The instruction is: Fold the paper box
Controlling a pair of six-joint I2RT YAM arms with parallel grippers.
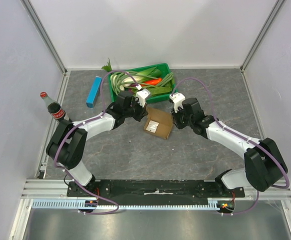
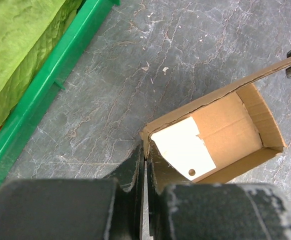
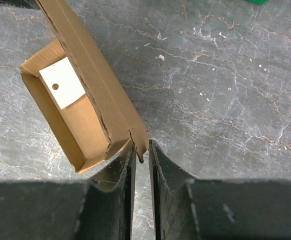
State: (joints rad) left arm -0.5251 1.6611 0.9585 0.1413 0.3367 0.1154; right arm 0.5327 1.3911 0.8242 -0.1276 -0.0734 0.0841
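The paper box point(image 1: 158, 123) is brown cardboard, standing as an open tray on the grey table with a white card point(image 2: 183, 148) inside. My left gripper point(image 1: 144, 107) is at its far left corner. In the left wrist view the jaws point(image 2: 146, 152) are shut on the corner of the box wall point(image 2: 225, 127). My right gripper point(image 1: 174, 114) is at the box's right side. In the right wrist view its jaws point(image 3: 142, 146) stand narrowly apart with the corner of the raised long flap point(image 3: 93, 75) between them, not yet pinched.
A green tray point(image 1: 163, 66) of vegetables stands just behind the box; its rim shows in the left wrist view point(image 2: 45, 85). A slim blue box point(image 1: 93, 91) lies at the back left. A cola bottle point(image 1: 53, 107) stands at the left edge.
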